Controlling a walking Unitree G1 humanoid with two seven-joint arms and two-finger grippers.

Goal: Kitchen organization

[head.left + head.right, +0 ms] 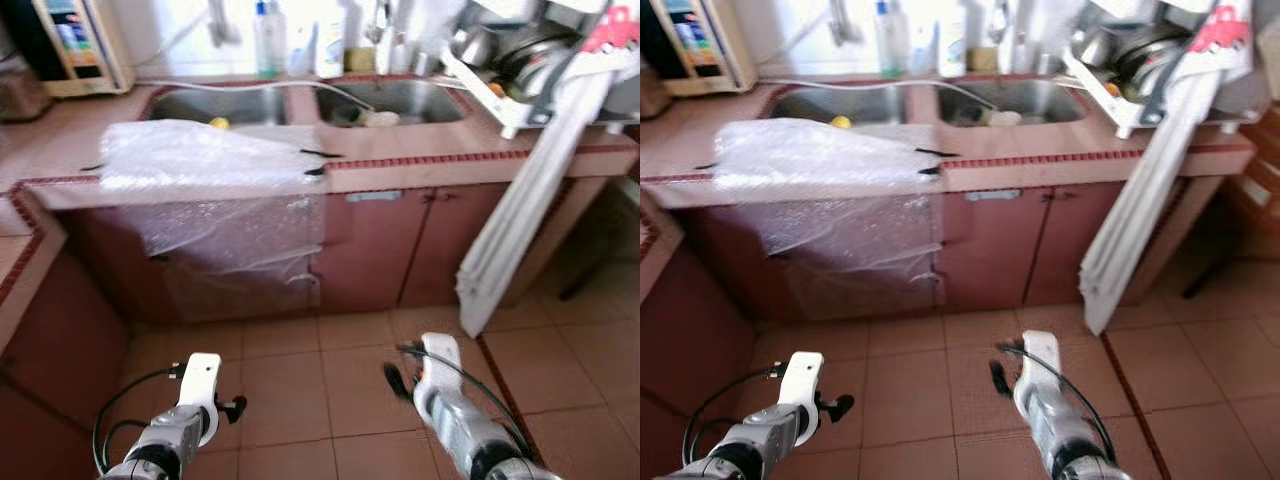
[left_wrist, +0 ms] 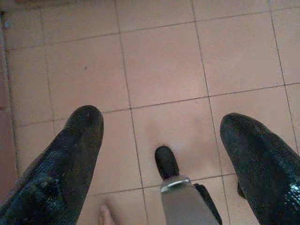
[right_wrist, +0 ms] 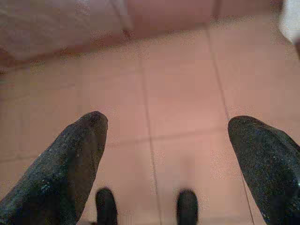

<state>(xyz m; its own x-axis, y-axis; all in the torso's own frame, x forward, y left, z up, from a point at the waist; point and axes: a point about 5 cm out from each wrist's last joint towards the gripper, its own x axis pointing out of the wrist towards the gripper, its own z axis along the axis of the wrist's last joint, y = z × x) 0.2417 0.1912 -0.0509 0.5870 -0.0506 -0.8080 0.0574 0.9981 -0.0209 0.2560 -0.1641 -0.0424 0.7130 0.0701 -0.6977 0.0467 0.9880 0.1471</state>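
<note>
Left wrist view: left gripper (image 2: 161, 136) spread wide, two black pebbled fingers (image 2: 70, 159) pinching nothing, hanging over the floor (image 2: 159, 61) of square pinkish tiles with thin dark grout; a dark rounded foot tip (image 2: 165, 161) and grey bar below at 6 o'clock. Right wrist view: right gripper (image 3: 166, 140) likewise spread wide, empty, touching nothing, over the same tile, two dark rounded foot tips (image 3: 187, 206) at 6 o'clock. From the head: both silver arms low at 7 and 5 o'clock, white wrist brackets, black cable loops. At 12 o'clock, a reddish tiled counter (image 1: 420, 160) with a dotted red edge strip and a steel double sink (image 1: 400, 100). Crinkled clear bubble wrap (image 1: 210, 160) draped over the counter edge at 11 o'clock, sagging down the maroon cabinet front, held by short black tape strips. A small yellow thing (image 1: 219, 123) in the left basin, too small to tell what. Bottles (image 1: 266, 40) behind the sink, washed out by glare. Dish rack (image 1: 520, 60) with metal pots at 2 o'clock; a long white cloth hanging from it.
</note>
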